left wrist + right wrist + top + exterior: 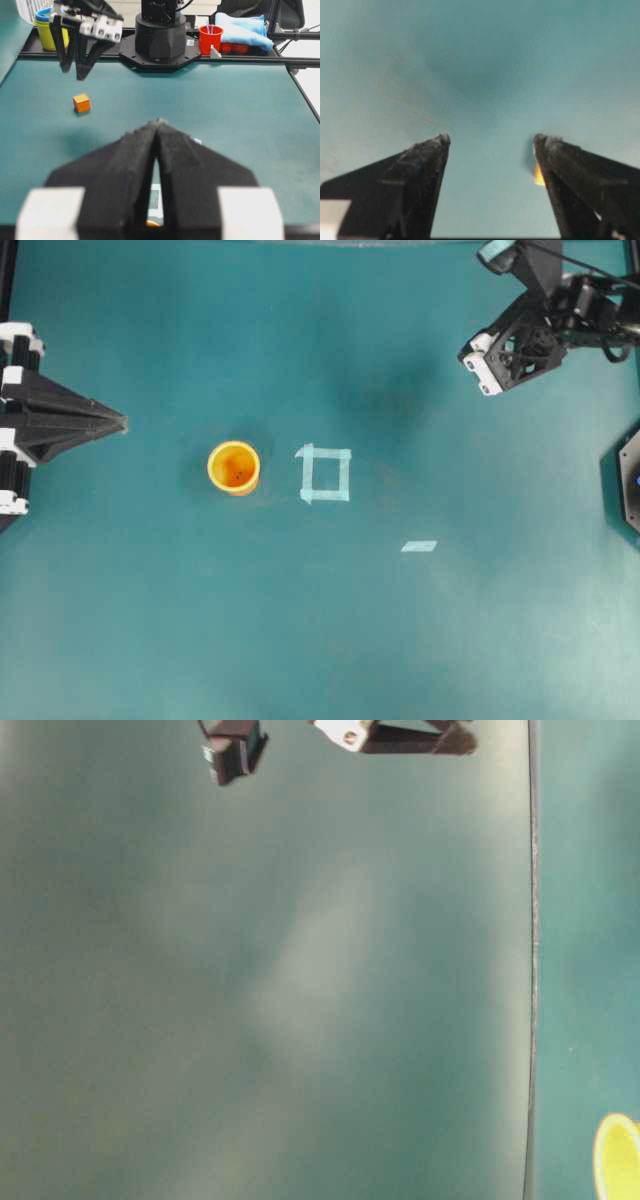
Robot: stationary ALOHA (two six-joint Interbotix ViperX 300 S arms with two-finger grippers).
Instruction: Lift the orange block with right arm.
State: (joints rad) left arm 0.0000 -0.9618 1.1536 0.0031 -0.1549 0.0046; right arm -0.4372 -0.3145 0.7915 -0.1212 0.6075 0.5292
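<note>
right gripper (75, 60) spread wide, empty, hovering above teal table (320, 640). orange block (81, 103) on table just below and beside it, untouched, partly behind one finger in right wrist view. left gripper (158, 131) clenched, empty.

I am seeing the teal table (150, 640) carrying the orange block (81, 103), a yellow-orange cup (234, 467), a tape square (325, 474) and a tape strip (419, 546).
</note>
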